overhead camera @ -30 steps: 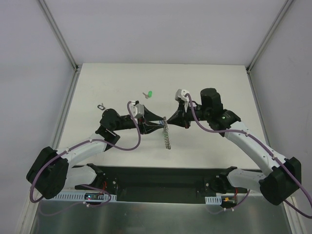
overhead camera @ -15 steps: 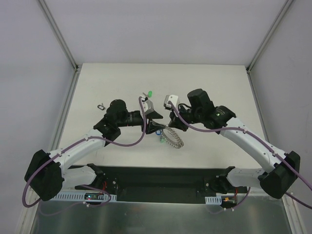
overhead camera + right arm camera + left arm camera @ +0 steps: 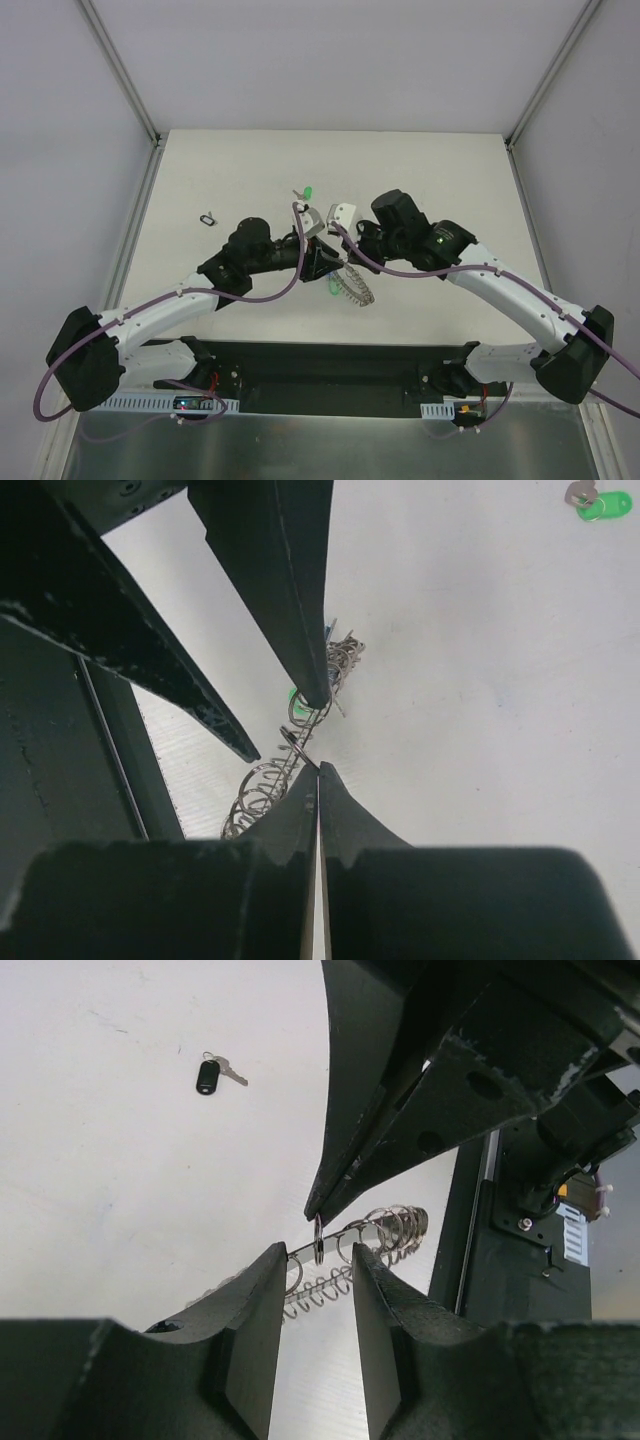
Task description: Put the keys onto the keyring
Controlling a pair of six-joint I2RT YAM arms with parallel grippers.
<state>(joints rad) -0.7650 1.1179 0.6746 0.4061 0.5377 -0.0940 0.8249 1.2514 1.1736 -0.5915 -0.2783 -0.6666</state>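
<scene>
Pinching one end loop of the keyring (image 3: 262,782), the right gripper (image 3: 318,770) has fingers pressed together; the left gripper (image 3: 317,1253) straddles the keyring's wire, fingers apart.

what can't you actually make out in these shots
Top view: where the left jaws and right jaws meet the keyring; they cover it.
Right wrist view: a green bit, mostly behind the left jaws' tip; key or not, unclear.
Right wrist view: the green key, cut off by the top edge.
Left wrist view: the keyring's near end, behind the left jaws.
</scene>
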